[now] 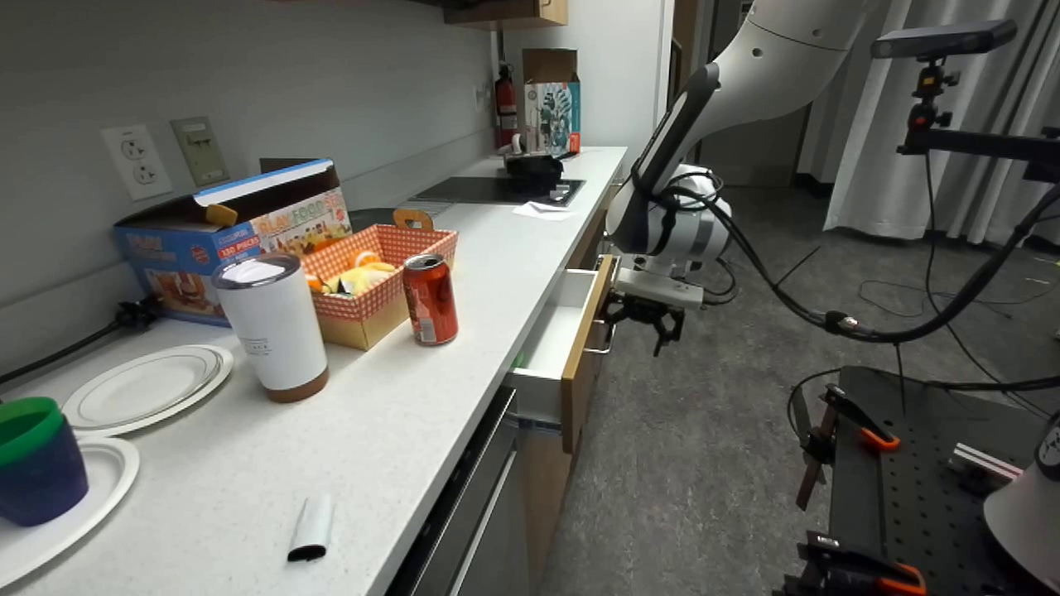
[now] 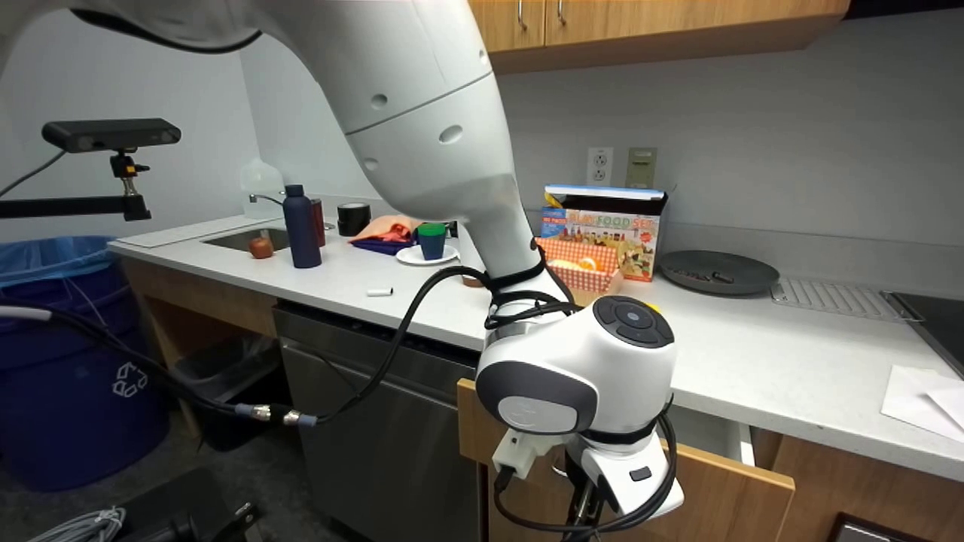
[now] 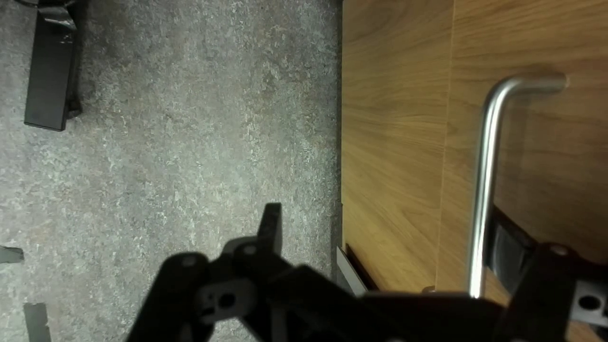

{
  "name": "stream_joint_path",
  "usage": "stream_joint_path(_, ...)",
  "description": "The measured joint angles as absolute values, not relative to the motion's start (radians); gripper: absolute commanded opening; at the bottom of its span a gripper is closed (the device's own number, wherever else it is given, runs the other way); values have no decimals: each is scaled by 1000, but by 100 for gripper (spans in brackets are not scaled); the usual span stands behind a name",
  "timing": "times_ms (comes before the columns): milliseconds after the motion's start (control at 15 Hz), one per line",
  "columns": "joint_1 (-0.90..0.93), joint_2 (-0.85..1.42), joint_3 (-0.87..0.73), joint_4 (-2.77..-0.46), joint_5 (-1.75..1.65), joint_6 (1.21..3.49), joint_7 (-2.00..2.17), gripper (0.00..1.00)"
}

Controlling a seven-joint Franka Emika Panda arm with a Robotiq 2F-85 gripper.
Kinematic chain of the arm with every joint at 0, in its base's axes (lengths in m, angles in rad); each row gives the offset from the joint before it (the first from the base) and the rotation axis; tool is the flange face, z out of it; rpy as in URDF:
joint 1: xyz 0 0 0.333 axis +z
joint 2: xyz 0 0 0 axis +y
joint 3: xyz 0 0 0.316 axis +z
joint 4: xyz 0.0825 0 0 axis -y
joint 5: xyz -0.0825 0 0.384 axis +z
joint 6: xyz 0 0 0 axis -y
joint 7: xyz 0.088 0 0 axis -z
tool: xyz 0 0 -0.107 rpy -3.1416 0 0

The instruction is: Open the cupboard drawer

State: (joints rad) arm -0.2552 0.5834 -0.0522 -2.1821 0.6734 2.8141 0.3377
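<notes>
Clearly open, a wide wooden drawer [image 1: 578,352] juts out beneath the front edge of a long white surface [image 1: 414,389], just beside a grey metal cabinet front [image 2: 384,436]. Its outer panel is light tan; its inner walls and floor are white, and a bit of green, too small to name, shows inside.

In both exterior views the pale robot arm [image 2: 444,165] hangs down in front of the drawer. Its fingers [image 3: 270,232] are spread wide apart in the wrist view: one is over the grey floor [image 3: 190,142], the other behind the bright metal handle [image 3: 487,156], between bar and panel. Whether it touches either cannot be told; dark, blurred parts hide one end of the handle.

On the surface, in an exterior view, a white tube [image 1: 313,521] lies near the front edge. A red can [image 1: 431,300] stands upright beside a checked basket [image 1: 356,331], with a white travel mug [image 1: 272,331] on the basket's other side. A colourful box [image 1: 240,240] sits along the back edge. Blue and green cups [image 1: 41,488] stand on a plate [image 1: 120,463]. In an exterior view, a round dark pan [image 2: 742,263] lies at the back edge.
</notes>
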Motion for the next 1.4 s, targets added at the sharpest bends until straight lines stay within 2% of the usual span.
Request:
stream_joint_path(800,-272,592,-25,-2172,705,2836,302,100)
stream_joint_path(1400,-606,373,316,-2316,1041,2846,-267,100)
